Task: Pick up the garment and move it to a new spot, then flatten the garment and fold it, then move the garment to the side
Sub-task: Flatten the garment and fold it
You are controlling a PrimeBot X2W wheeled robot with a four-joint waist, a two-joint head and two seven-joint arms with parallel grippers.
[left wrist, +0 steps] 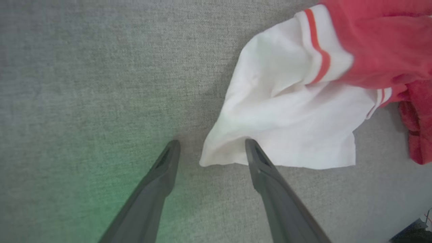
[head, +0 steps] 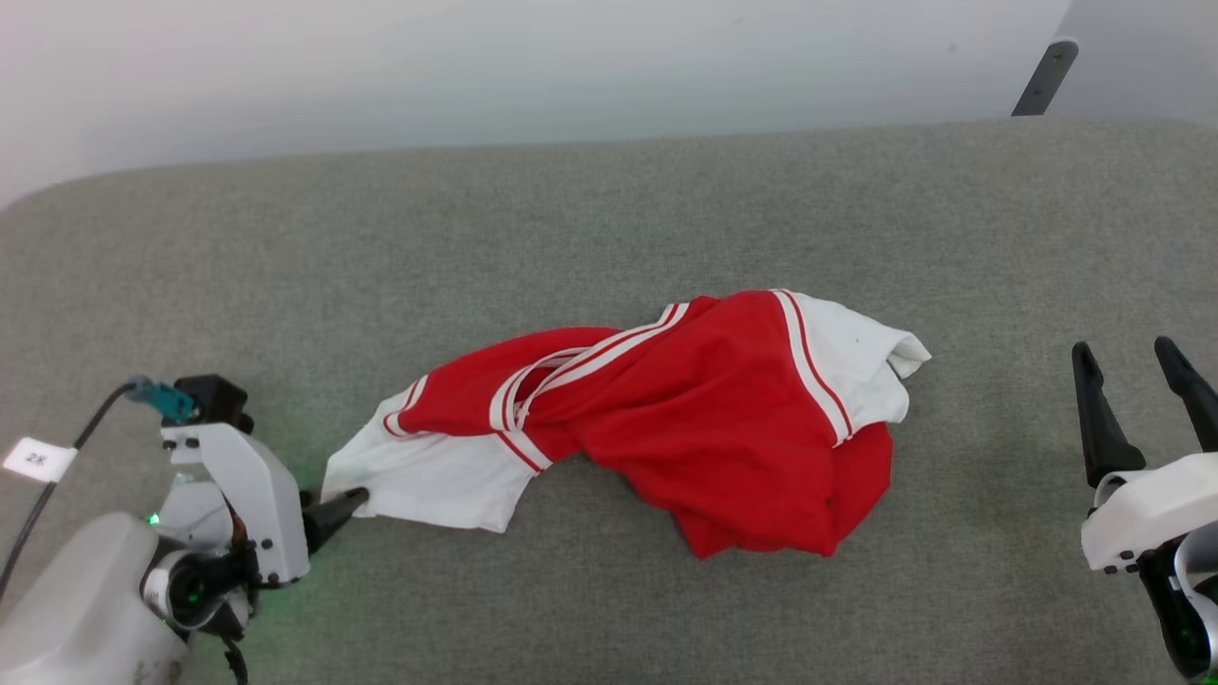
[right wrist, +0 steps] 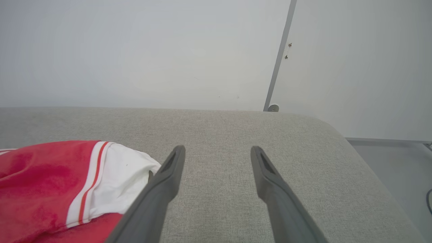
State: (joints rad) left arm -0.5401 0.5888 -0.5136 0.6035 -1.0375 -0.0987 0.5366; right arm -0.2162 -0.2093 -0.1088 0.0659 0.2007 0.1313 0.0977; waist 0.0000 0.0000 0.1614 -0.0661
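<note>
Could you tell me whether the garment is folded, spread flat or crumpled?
Crumpled: the garment lies twisted and bunched on the grey surface, sleeves askew.

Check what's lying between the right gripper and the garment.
Just bare grey surface. In the head view, a clear stretch of it separates the right gripper from the garment; nothing sits in that gap.

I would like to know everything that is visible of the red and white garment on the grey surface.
The garment is a red jersey of thin, soft-looking cloth with short white sleeves and white-and-red striped trim. It lies crumpled and twisted on the grey fabric surface, one white sleeve stretched toward the left gripper, the other bunched at its right end. The gripper's open fingers straddle the first sleeve's corner; whether they touch it I cannot tell.
</note>
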